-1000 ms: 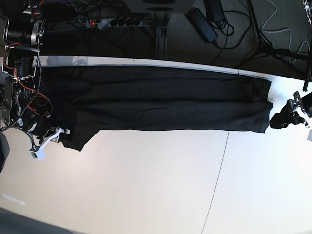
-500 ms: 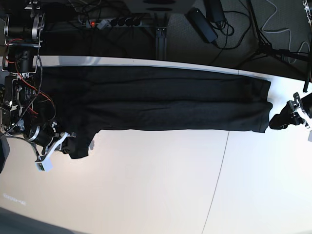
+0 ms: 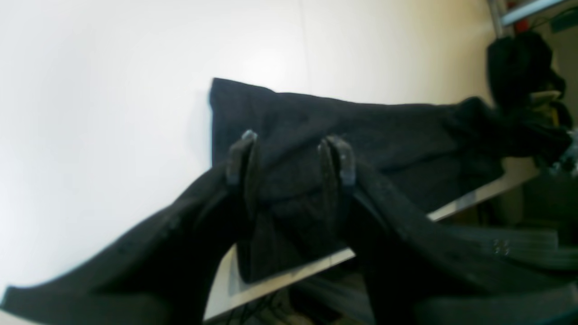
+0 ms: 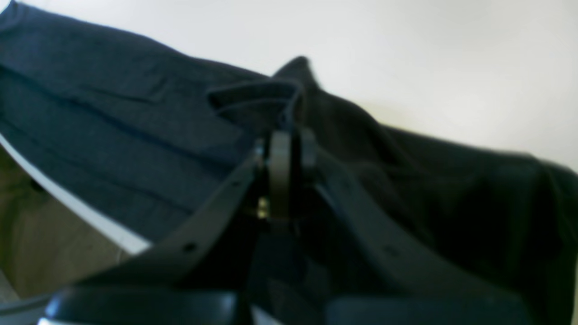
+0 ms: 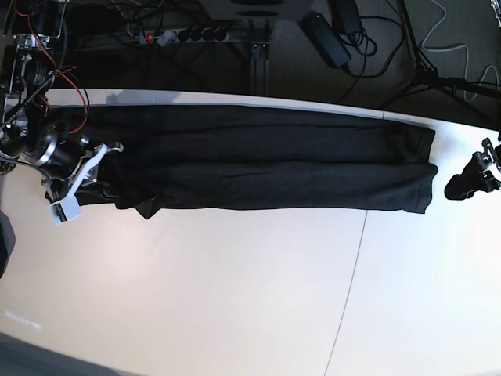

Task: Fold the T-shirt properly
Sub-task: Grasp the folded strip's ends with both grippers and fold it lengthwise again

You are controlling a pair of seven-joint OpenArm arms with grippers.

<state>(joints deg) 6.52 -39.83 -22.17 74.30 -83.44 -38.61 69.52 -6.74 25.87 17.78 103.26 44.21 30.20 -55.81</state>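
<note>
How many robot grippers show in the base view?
2: the right gripper at the T-shirt's left end, pinching fabric; the left gripper just off its right end.

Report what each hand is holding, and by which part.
The right hand is shut on the T-shirt, pinching a raised fold at its end. The left hand is open beyond the opposite end, holding nothing.

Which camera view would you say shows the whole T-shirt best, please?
The base view: the T-shirt lies there end to end, a long folded band across the table. The left wrist view shows it from one end; the right wrist view shows the other end, bunched and blurry.
</note>
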